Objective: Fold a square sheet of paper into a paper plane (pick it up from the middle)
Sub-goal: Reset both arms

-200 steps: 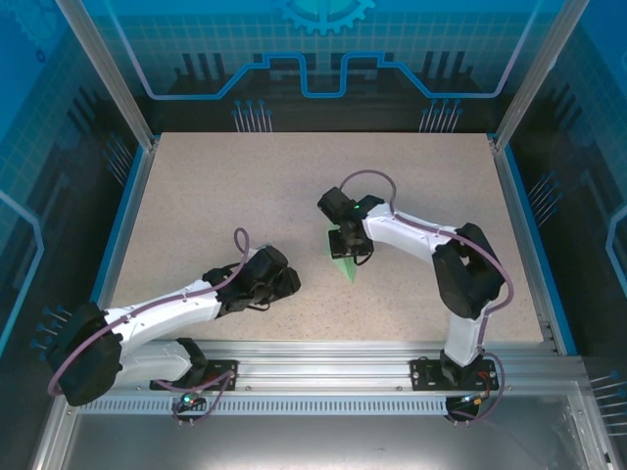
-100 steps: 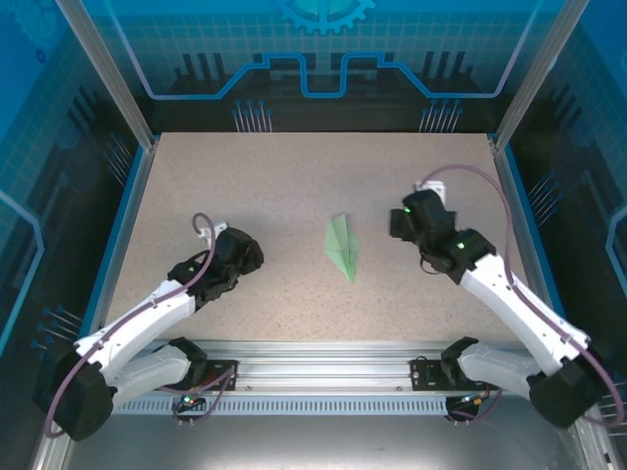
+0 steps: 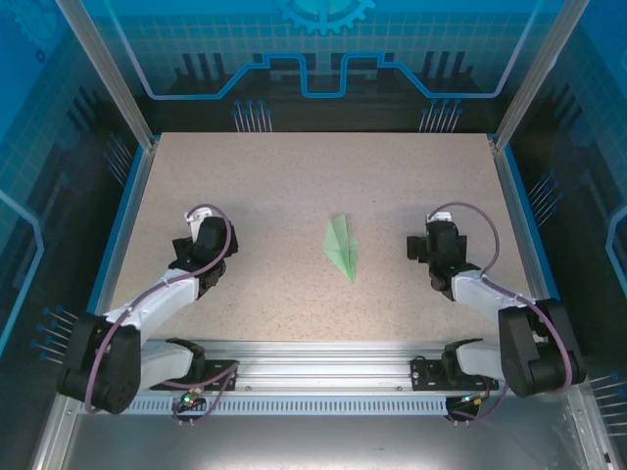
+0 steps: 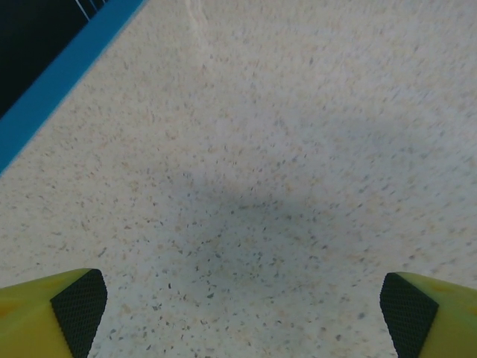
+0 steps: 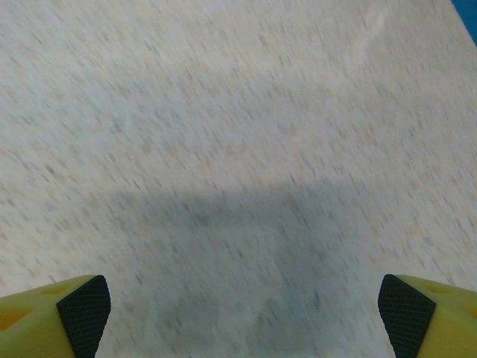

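Note:
The paper plane [image 3: 342, 247], a slim pale mint-green dart, lies flat in the middle of the speckled table [image 3: 313, 176] with its point toward the near edge. My left gripper [image 3: 203, 242] is well to its left and my right gripper [image 3: 434, 241] well to its right, both apart from it. In the left wrist view the left gripper [image 4: 242, 313] is open, its yellow fingers [image 4: 52, 313] spread wide over bare table. The right gripper [image 5: 242, 313] is likewise open, its fingers [image 5: 425, 313] wide apart above bare table.
A blue rim [image 3: 120, 230] edges the table on the left, and the blue rim [image 4: 59, 82] runs diagonally in the left wrist view. A metal rail [image 3: 323, 357] with both arm bases runs along the near edge. Blue panels wall the back and sides.
The right gripper let go of the paper plane and drew back to the right. The left arm swung away to the left. Both grippers opened wide. The plane stays on the table.

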Available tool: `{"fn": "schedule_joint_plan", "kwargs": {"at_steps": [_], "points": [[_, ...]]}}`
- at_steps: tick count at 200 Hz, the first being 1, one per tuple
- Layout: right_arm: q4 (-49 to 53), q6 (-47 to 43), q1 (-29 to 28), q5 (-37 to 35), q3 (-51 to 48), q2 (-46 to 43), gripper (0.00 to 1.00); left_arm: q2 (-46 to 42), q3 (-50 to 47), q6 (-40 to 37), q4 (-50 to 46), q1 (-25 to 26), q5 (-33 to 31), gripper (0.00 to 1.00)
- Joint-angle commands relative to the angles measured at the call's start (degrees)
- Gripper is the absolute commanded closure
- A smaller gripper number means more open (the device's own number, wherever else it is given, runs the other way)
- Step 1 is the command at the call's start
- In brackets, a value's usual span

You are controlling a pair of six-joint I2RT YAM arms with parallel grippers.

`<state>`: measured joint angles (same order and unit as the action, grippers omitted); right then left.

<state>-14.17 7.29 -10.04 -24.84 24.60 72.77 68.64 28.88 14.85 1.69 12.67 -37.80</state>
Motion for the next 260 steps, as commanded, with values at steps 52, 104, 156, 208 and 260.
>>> {"fn": "schedule_joint_plan", "kwargs": {"at_steps": [52,104,156,208,260], "points": [[-23.8,-9.6,2.4,15.9,-2.1,3.2,0.05,6.8,-6.6,-11.1,33.8,-5.1,16.8,0.01],[-30.1,-7.6,5.3,16.4,-0.5,13.3,0.02,13.9,-9.7,-13.9,48.9,-8.5,20.0,0.02],[-30.3,-7.2,6.0,17.5,-0.6,13.3,0.01,18.7,-6.4,-13.2,46.8,-11.2,26.4,0.02],[-30.2,-7.3,5.8,17.3,-0.6,13.4,0.0,18.7,-6.4,-13.6,46.8,-10.6,25.4,0.01],[-30.2,-7.3,5.8,17.3,-0.6,13.4,0.0,18.7,-6.3,-13.6,46.7,-10.7,25.5,0.02]]}}
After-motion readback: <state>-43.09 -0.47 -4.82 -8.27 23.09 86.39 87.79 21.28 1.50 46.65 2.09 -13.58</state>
